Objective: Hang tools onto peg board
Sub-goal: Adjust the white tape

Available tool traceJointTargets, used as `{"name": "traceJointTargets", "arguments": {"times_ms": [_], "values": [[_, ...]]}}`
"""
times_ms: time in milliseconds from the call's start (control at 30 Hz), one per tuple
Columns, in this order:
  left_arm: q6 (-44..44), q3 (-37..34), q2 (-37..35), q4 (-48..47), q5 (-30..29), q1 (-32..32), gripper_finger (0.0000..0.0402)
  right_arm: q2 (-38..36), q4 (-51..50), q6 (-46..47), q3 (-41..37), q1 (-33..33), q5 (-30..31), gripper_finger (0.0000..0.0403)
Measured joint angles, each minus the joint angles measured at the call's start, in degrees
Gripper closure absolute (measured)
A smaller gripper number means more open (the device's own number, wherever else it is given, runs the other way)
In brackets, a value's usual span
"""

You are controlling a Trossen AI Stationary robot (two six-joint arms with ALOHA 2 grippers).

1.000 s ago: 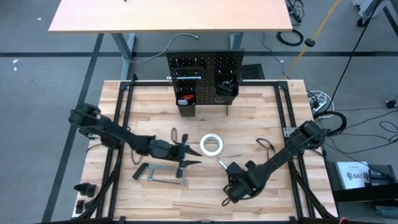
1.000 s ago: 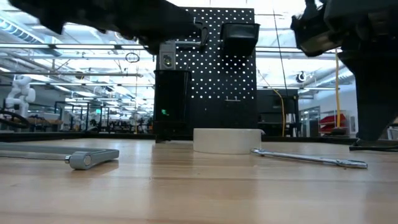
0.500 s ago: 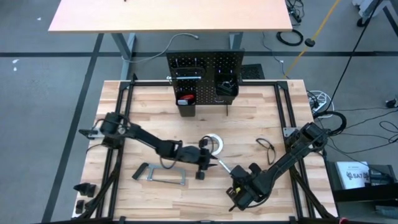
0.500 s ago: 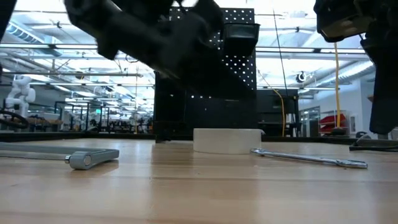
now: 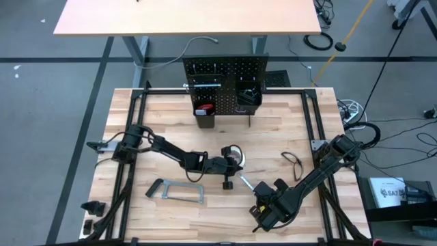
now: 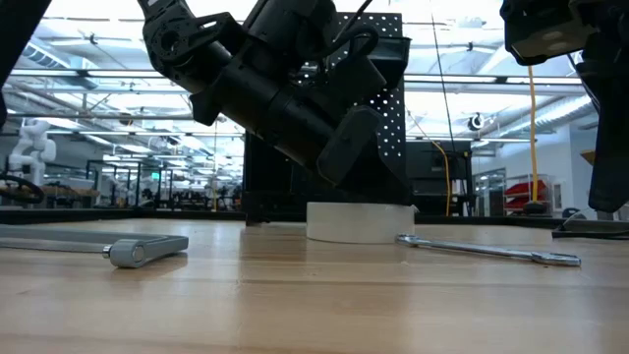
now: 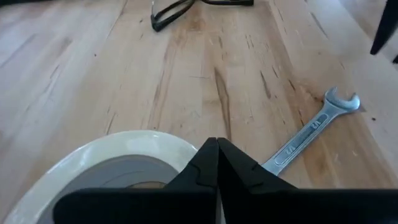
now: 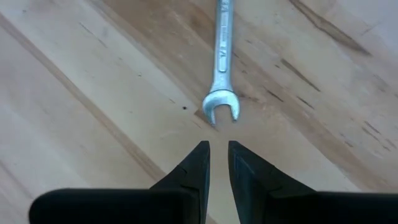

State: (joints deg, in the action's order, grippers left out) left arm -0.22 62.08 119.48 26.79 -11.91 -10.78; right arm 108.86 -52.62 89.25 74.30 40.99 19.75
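Note:
The white tape roll [image 5: 234, 154] [image 7: 118, 171] lies flat on the table's middle. My left gripper [image 7: 217, 149] [image 5: 232, 162] is shut and slants down over the roll's rim from the table's left. A small silver wrench [image 5: 244, 182] [image 8: 221, 68] lies flat just right of the roll. My right gripper [image 8: 217, 152] [image 5: 262, 203] hovers pointing down, slightly open and holding nothing, just short of the wrench's open-end head [image 8: 221, 107]. The peg board [image 5: 225, 74] [image 6: 378, 59] stands upright at the far edge, its two black bins [image 5: 205, 113] [image 5: 248, 101] hanging on it. My left gripper's shut fingertips stand right at the tape roll's upper rim [image 7: 177, 146], coming from the table's left and slanting down. Nothing sits between the fingers. The gripper's own body hides the spot, so I cannot tell whether the tips touch the roll.
A grey hacksaw [image 5: 176, 192] [image 6: 118, 246] lies near the front left. Black glasses [image 5: 293, 161] [image 7: 180, 9] lie toward the right. A silver level [image 5: 203, 85] hangs on the board. Bare wood lies between the roll and the board.
My left gripper has swung toward the table's right, come down and tipped lower until it stands over the tape roll, and its fingers have shut. The roll and wrench have stayed where they were. My right gripper has barely moved.

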Motion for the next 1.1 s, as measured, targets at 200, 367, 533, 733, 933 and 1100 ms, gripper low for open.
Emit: {"name": "traceJointTargets", "arguments": {"times_ms": [200,367,533,733,933,1100], "values": [[2.28,-0.15,-0.79,-0.94,-3.88,-0.63,0.0399,0.0,-0.65,-0.11,0.0,0.0,0.23,0.0353],[5.43,-0.26,-3.07,-1.04,-4.93,-4.59,0.04,0.0,-0.98,-0.57,0.0,0.0,0.66,0.0353],[5.54,-0.26,-3.26,-2.89,-4.89,-6.62,0.0401,0.0,-1.37,-0.59,0.0,0.0,1.43,0.0353],[3.99,-0.26,-3.26,-10.71,-5.85,-4.67,0.0401,0.0,-1.42,-0.57,0.0,0.0,1.42,0.0353],[3.62,-0.24,-3.3,-13.18,-5.57,-0.97,0.0401,0.0,-1.17,-0.01,0.0,0.0,1.3,0.0353],[3.58,-0.24,-3.3,-13.37,-4.64,1.62,0.0401,0.0,-0.24,0.07,-0.02,0.0,1.22,0.0353]]}}
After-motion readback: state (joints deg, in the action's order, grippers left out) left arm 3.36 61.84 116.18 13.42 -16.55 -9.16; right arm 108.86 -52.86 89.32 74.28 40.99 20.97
